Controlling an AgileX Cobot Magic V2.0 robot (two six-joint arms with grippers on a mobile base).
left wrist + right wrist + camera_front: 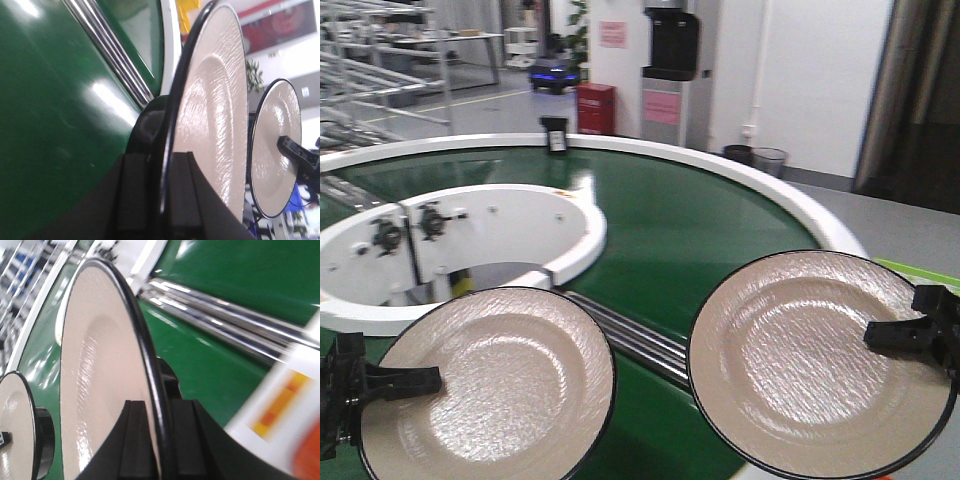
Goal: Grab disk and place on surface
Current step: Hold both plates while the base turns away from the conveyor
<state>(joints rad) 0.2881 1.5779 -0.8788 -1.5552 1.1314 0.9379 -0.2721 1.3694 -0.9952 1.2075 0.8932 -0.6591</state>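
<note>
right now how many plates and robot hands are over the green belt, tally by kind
cream round plates with black rims: 2
black hands, each clamped on a plate's rim: 2 (left hand, right hand)
total: 4

The room is big and bright. The back wall [820,70] is white, and the floor [880,205] is grey and smooth. A tall water machine [670,70], black on top and grey below, stands by the wall. A red box [596,108] sits on the floor just beside it. A pink paper [613,34] hangs on the wall above the box. Two dark bins [770,160] stand side by side under a thin white pipe [758,60]. A dark curtain [915,95] hangs on the right. Metal shelves [375,60] fill the far left. A low cart [552,76] with blue lights sits far back.
</note>
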